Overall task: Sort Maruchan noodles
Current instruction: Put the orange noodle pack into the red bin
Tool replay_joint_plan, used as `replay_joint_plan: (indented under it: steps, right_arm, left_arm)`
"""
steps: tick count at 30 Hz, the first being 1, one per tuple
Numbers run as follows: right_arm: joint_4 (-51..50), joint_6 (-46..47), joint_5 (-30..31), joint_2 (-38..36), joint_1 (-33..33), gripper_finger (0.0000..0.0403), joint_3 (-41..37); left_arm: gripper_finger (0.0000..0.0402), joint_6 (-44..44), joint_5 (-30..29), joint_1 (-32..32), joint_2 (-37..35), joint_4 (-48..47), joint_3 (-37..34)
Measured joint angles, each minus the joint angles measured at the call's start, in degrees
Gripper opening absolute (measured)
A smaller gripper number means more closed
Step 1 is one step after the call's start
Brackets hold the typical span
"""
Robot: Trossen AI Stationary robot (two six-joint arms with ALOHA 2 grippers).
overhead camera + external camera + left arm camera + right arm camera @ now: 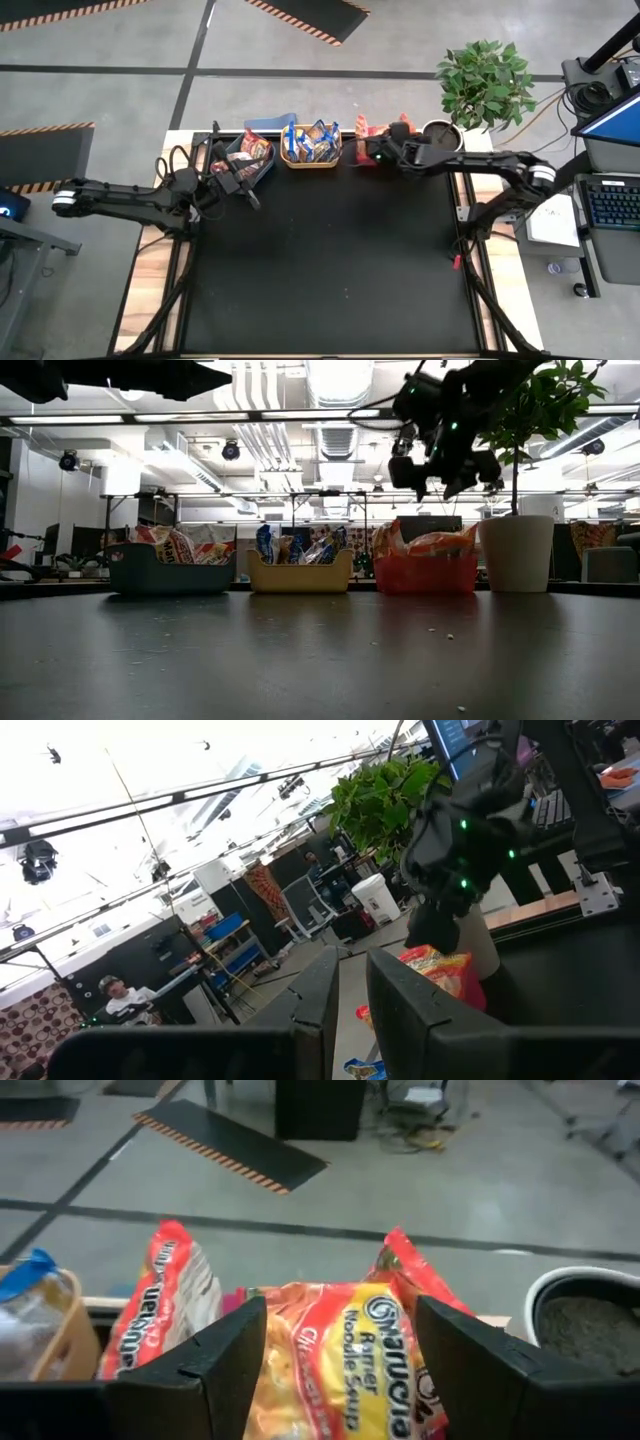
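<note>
Maruchan packets stand on edge in three bins along the table's far edge: a blue bin (256, 155) (170, 574), a yellow bin (310, 160) (300, 576) and a red bin (368, 163) (425, 576). My right gripper (370, 152) (440, 472) (340, 1312) hangs open above the red bin. In the right wrist view its fingers frame a red-trimmed packet (345, 1355) below without touching it. My left gripper (248, 190) (350, 982) is raised just in front of the blue bin. It points toward the right arm, its fingers a narrow gap apart, holding nothing.
A potted plant (485, 80) in a white pot (517, 552) stands just right of the red bin, close to my right arm. The black mat (330, 260) lies in front of the bins. A laptop (612, 200) sits off the table's right side.
</note>
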Motion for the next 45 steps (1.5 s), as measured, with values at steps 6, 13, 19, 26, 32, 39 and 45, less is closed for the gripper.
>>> replay_joint_plan:
  steps: [6, 13, 19, 26, 32, 39, 45]
  right_arm:
    - [-1.3, -1.4, -8.6, -2.7, 0.1, 0.0209, 0.0]
    - [-2.1, -0.7, -9.1, 1.3, -0.9, 0.0133, -0.1]
    - [-1.4, -0.8, -8.8, 8.1, -4.6, 0.0054, -0.2]
    - [4.5, -3.1, -8.8, 13.5, -5.4, 0.0010, -0.2]
    - [5.0, -4.0, -10.1, 13.2, -5.5, 0.0009, -0.2]
    - [5.0, -4.9, -10.2, 13.7, -5.7, 0.0009, -0.2]
    - [4.8, -6.6, -11.3, 9.6, -5.0, 0.0009, -0.3]
  left_arm:
    - [0.0039, 0.0, 0.0, 0.0, 0.0, 0.0, 0.0]
    - [0.0039, 0.0, 0.0, 0.0, 0.0, 0.0, 0.0]
    - [0.0039, 0.0, 0.0, 0.0, 0.0, 0.0, 0.0]
    - [0.0039, 0.2, 0.0, 0.0, 0.0, 0.0, 0.0]
    - [0.0039, 0.2, 0.1, 0.0, 0.0, 0.0, 0.0]
    - [0.0039, 0.2, 0.2, 0.0, 0.0, 0.0, 0.0]
    - [0.0039, 0.2, 0.2, 0.0, 0.0, 0.0, 0.0]
